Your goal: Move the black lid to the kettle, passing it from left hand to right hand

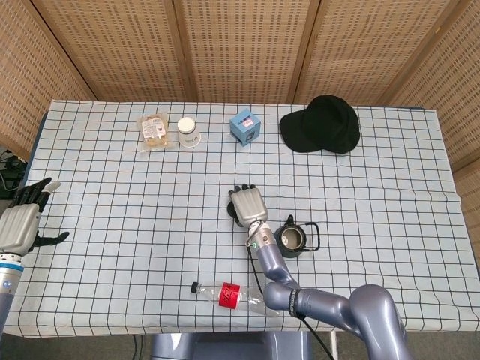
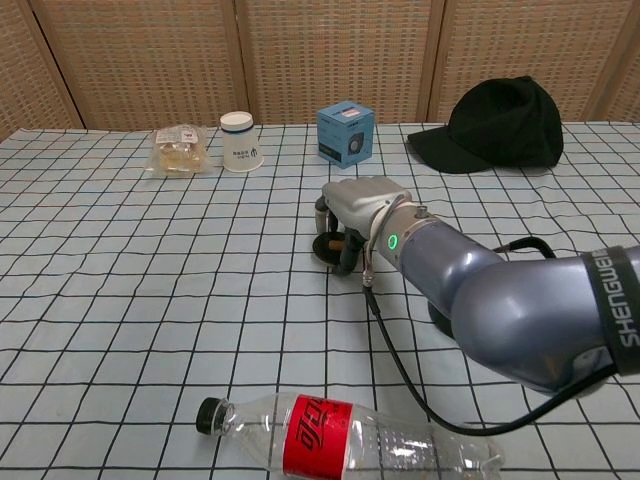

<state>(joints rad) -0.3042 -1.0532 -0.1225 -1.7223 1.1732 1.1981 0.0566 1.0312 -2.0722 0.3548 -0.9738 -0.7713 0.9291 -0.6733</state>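
Note:
The black lid [image 2: 329,250] lies flat on the checked tablecloth near the middle, with a small brown knob on top. My right hand [image 2: 365,206] is directly over it, fingers curled down around its rim; in the head view the right hand [image 1: 247,205] hides nearly all of the lid [image 1: 231,211]. The open kettle [image 1: 292,240] stands just right of that wrist, and in the chest view my forearm covers most of the kettle [image 2: 447,316]. My left hand [image 1: 19,224] hovers at the table's far left edge, fingers spread, holding nothing.
A plastic cola bottle [image 1: 232,295] lies on its side near the front edge. Along the back stand a snack bag [image 1: 154,130], a white cup [image 1: 188,132], a blue box [image 1: 244,126] and a black cap [image 1: 322,124].

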